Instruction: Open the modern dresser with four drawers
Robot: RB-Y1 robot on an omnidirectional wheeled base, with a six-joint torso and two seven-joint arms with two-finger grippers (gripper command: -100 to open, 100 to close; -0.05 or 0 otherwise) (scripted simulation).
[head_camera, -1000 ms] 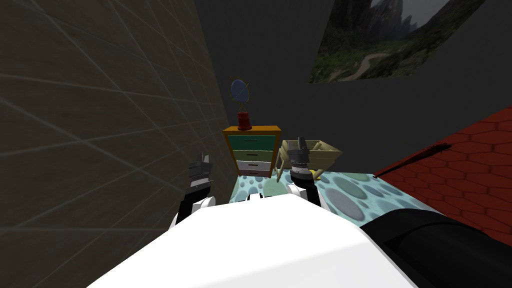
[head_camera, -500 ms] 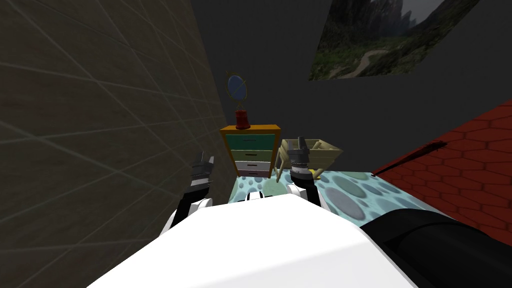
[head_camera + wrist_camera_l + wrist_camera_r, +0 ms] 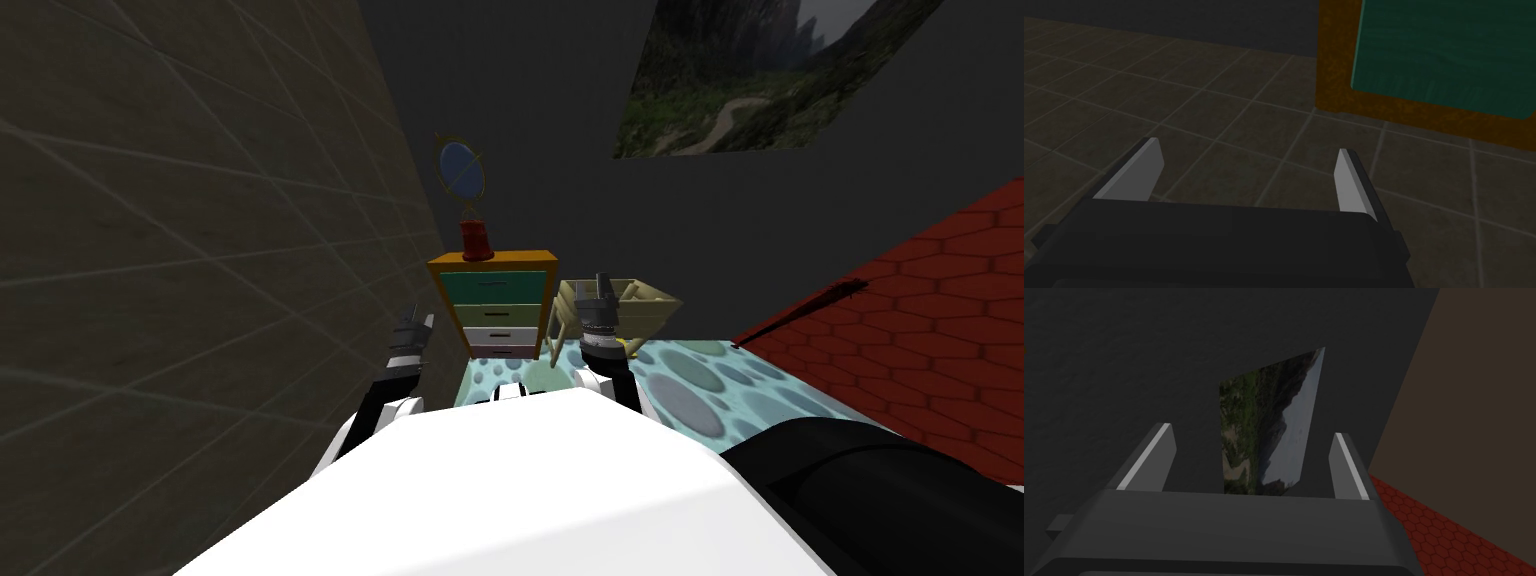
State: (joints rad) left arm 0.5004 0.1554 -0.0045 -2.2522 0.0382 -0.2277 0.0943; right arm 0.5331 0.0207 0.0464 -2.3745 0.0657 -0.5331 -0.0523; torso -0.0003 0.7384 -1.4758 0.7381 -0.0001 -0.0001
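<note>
A small dresser with an orange-brown frame stands against the dark back wall, its four drawers green, pale green, white and pink from the top down. All drawers look closed. My left gripper hangs left of the dresser, short of it, by the tiled wall. In the left wrist view my left gripper is open and empty, with the dresser's orange frame and top green drawer off to one side. My right gripper is raised right of the dresser; the right wrist view shows my right gripper open and empty.
A blue globe on a red base stands on the dresser's top. A tan basket-like bin sits just right of the dresser. A blue spotted rug covers the floor ahead. The tiled wall runs close on the left.
My left gripper's fingers have opened wide and the hand has moved a little forward toward the dresser. The whole head view has shifted slightly, so I have turned a bit.
</note>
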